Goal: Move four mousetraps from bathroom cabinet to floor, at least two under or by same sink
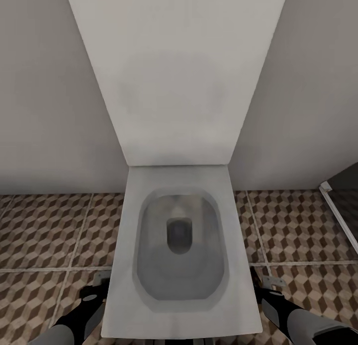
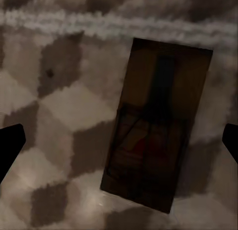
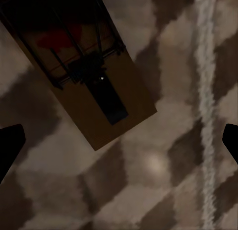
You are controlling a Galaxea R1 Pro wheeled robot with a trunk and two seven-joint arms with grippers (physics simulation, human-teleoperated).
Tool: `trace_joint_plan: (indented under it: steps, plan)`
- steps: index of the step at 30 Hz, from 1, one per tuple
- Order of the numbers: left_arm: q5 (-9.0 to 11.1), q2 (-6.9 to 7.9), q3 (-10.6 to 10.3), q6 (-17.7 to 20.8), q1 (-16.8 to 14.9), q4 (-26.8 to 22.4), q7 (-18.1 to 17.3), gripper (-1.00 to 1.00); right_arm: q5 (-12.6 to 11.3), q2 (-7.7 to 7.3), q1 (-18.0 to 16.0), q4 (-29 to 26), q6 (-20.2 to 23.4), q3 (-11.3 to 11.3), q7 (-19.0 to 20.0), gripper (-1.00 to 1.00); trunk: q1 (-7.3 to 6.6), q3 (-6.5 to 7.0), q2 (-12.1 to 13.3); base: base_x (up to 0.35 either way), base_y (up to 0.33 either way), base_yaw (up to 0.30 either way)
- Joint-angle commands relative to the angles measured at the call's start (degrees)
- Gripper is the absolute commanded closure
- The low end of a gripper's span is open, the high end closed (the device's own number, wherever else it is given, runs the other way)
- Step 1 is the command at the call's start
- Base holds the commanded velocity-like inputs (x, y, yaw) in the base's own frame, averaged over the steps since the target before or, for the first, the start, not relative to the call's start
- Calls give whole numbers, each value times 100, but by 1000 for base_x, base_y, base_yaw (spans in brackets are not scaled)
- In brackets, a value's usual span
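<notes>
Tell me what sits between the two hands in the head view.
The white toilet sits between the left hand and the right hand, over the bathroom floor.

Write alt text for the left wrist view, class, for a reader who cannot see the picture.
A dark-brown mousetrap lies flat on the cube-pattern bathroom floor, free of the left gripper, whose two dark fingertips show spread at the picture's edges. A pale grout line crosses the tiles just beyond one short end of the trap.

White toilet (image 1: 181,245) with raised lid (image 1: 174,71), grey wall (image 1: 44,86)
</notes>
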Motion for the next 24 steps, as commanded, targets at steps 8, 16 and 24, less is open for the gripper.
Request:
trace_joint_plan:
  steps: [8,16,24]
  plan:
    - [59,4,-49,-21,-4,2,24,-100,-56,0,-1,-3,-3,49,-14,-100,-1,-3,-1,0,0,0]
    - [59,5,-49,-20,-3,2,21,-100,-56,0,-1,-3,-3,49,-14,-100,-1,-3,-1,0,0,0]
    - [59,5,-49,-20,-2,2,21,-100,-56,0,-1,-3,-3,49,-14,-100,-1,-3,-1,0,0,0]
